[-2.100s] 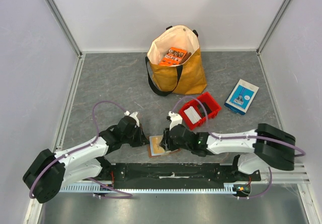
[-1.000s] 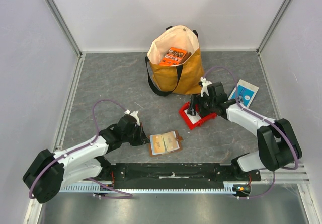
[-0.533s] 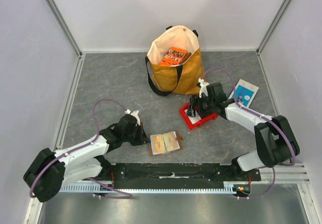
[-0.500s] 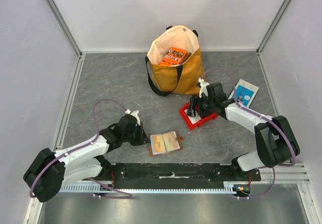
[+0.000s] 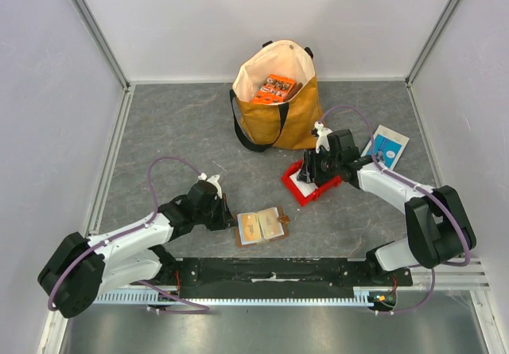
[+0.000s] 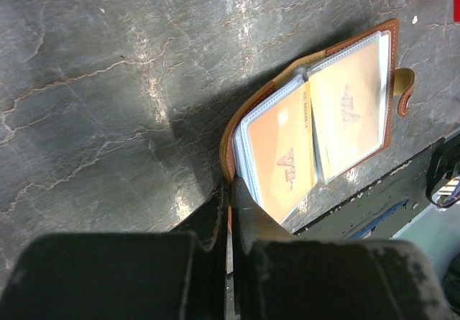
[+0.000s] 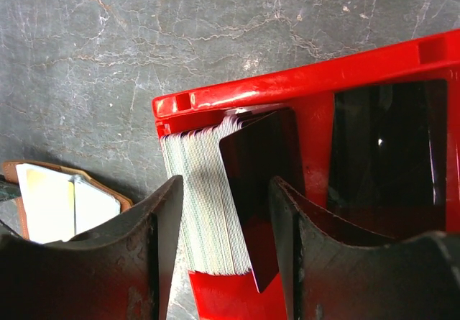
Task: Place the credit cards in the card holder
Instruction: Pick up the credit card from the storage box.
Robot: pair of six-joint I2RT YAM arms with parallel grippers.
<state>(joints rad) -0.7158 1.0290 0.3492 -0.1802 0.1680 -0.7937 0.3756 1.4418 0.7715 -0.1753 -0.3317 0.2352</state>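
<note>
Brown leather card holder (image 5: 261,227), folded open with orange inserts in its clear pockets, lies flat on the grey stone-patterned table (image 5: 175,131), well apart from the red plastic bin (image 5: 308,197) and towards the arm bases; the left gripper (image 6: 231,190) is pinched together on the holder's edge farthest from that bin. Inside the bin the credit cards (image 7: 205,212) stand on edge in a pale stack, a dark grey card (image 7: 259,169) leaning at its front; the right gripper (image 7: 224,190) hangs over them, jaws apart either side of the stack, contact not discernible.
</note>
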